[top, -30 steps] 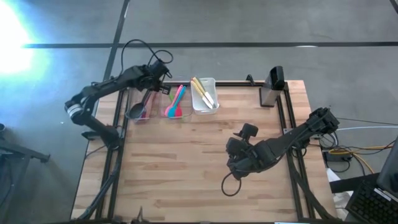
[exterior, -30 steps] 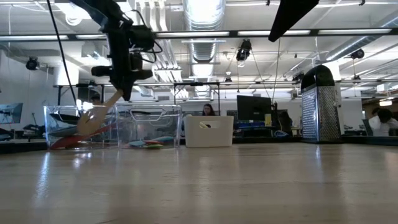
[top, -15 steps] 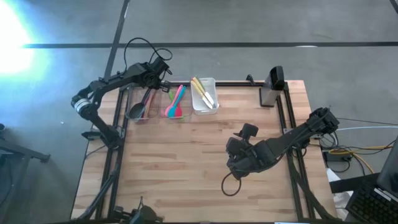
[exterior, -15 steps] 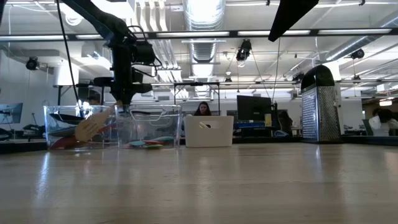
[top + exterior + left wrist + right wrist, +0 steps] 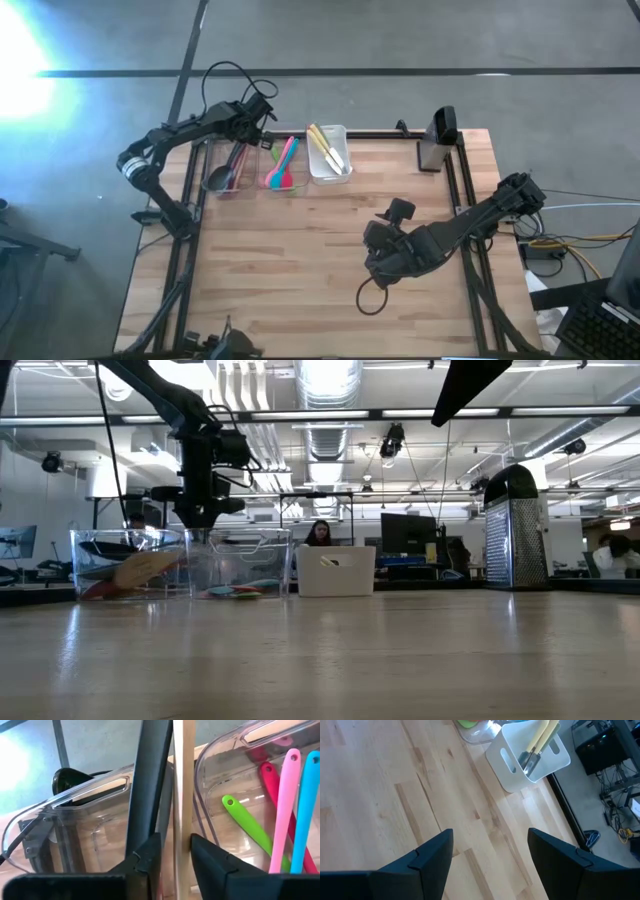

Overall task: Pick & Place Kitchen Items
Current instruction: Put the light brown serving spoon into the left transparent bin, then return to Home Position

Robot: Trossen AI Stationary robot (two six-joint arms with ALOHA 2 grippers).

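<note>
My left gripper (image 5: 260, 124) (image 5: 201, 522) hangs over the far end of the leftmost clear bin (image 5: 224, 165) (image 5: 130, 560). It is open, with a wooden spoon's handle (image 5: 183, 780) standing between its fingers. The spoon's head (image 5: 148, 567) lies low inside that bin, beside a grey spoon (image 5: 218, 178) and a red utensil. The neighbouring clear bin (image 5: 283, 165) holds pink (image 5: 284, 805), teal (image 5: 304, 815), green (image 5: 250, 825) and red utensils. A white bin (image 5: 328, 152) (image 5: 530, 757) holds wood-handled utensils. My right gripper (image 5: 378, 262) (image 5: 490, 845) is open above bare table, right of centre. My left gripper comes from above, with its fingers across the wooden spoon's handle (image 5: 183, 837). A gap shows between the handle and one finger (image 5: 150, 855). The handle runs close along the other finger (image 5: 202, 852); whether they touch, I cannot tell. The spoon slants down into the bin.
A metal box grater (image 5: 437, 140) (image 5: 515, 530) stands at the far right corner. The three bins sit in a row along the far edge. A cable loop (image 5: 370, 298) hangs in the air from the right arm. People sit in the room behind (image 5: 320, 534).
The wooden spoon hung steeply tilted below my left gripper, its head at the bin's rim. Its head has since sunk into the leftmost clear bin, and the spoon now lies much flatter. My left gripper has dropped slightly over the bin.
</note>
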